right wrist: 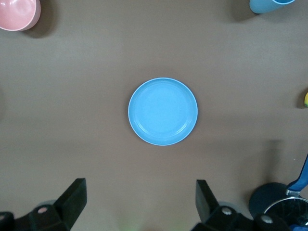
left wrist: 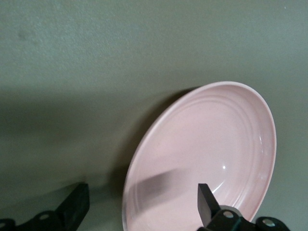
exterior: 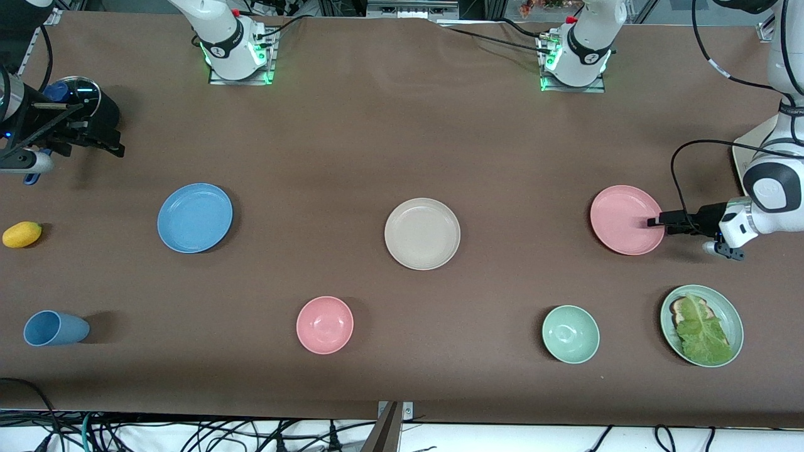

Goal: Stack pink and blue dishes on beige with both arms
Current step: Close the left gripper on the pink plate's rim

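Note:
The beige plate (exterior: pixel 422 233) lies at the middle of the table. The pink plate (exterior: pixel 622 216) lies toward the left arm's end. My left gripper (exterior: pixel 656 222) is low at its rim and open. In the left wrist view one finger (left wrist: pixel 206 202) is over the pink plate (left wrist: pixel 211 144) and the other is outside its rim, with the left gripper (left wrist: pixel 144 192) straddling that rim. The blue plate (exterior: pixel 195 218) lies toward the right arm's end. My right gripper (exterior: pixel 107 145) hangs high above that end, open and empty. In the right wrist view the right gripper (right wrist: pixel 142 192) is well above the blue plate (right wrist: pixel 162 111).
Nearer the front camera sit a pink bowl (exterior: pixel 325 324), a green bowl (exterior: pixel 570 334) and a green plate (exterior: pixel 738 326) with toast and lettuce. A blue cup (exterior: pixel 55 328) stands upright and a lemon (exterior: pixel 22 234) sits at the right arm's end.

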You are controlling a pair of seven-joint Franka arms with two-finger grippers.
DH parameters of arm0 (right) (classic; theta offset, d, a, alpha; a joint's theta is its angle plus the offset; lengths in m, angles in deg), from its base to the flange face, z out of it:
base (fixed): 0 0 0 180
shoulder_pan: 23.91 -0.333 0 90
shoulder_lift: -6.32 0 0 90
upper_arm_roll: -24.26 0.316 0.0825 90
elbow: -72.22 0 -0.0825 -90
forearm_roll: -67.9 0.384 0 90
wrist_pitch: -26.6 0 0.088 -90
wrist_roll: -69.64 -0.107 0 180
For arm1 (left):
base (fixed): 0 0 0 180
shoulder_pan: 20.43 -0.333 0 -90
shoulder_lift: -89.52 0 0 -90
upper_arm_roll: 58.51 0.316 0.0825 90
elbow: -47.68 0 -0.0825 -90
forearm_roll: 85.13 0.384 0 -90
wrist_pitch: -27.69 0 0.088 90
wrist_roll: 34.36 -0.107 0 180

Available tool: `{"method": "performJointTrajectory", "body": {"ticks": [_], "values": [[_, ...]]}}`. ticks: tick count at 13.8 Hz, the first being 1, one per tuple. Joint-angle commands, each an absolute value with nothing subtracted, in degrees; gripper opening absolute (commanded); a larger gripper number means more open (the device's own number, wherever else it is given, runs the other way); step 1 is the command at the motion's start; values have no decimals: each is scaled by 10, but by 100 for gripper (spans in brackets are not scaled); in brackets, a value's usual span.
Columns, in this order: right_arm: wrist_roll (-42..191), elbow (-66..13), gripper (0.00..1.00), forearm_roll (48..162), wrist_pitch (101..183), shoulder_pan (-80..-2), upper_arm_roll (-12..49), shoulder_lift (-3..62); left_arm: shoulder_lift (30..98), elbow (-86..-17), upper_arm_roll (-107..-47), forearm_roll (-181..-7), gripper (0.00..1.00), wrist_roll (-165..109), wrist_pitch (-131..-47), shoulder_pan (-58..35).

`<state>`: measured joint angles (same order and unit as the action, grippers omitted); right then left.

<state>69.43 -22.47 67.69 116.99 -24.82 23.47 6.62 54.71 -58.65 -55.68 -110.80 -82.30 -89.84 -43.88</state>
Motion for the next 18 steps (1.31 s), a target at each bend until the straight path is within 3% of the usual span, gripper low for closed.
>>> {"method": "performJointTrajectory", "body": {"ticks": [1, 3, 7, 8, 10, 11, 18], "values": [[695, -231, 100, 675, 1168, -243, 238, 59, 576, -618, -561, -1125, 86, -841, -910, -444], [695, -232, 100, 675, 1168, -243, 238, 59, 576, -617, -561, -1125, 52, -841, -910, -444], [695, -231, 100, 675, 1168, -243, 238, 59, 571, -617, -561, -1126, 58, -841, -917, -444], [695, -232, 100, 675, 1168, -243, 238, 59, 569, -617, -561, -1126, 53, -842, -924, -444], [695, -232, 100, 675, 1168, -243, 238, 59, 567, -617, -562, -1126, 13, -858, -928, -444], [695, -231, 100, 675, 1168, -243, 238, 60, 567, -617, -561, -1130, 0, -865, -929, -444], [695, -231, 100, 675, 1169, -243, 238, 60, 567, -615, -561, -1131, 0, -867, -928, -444]]}}
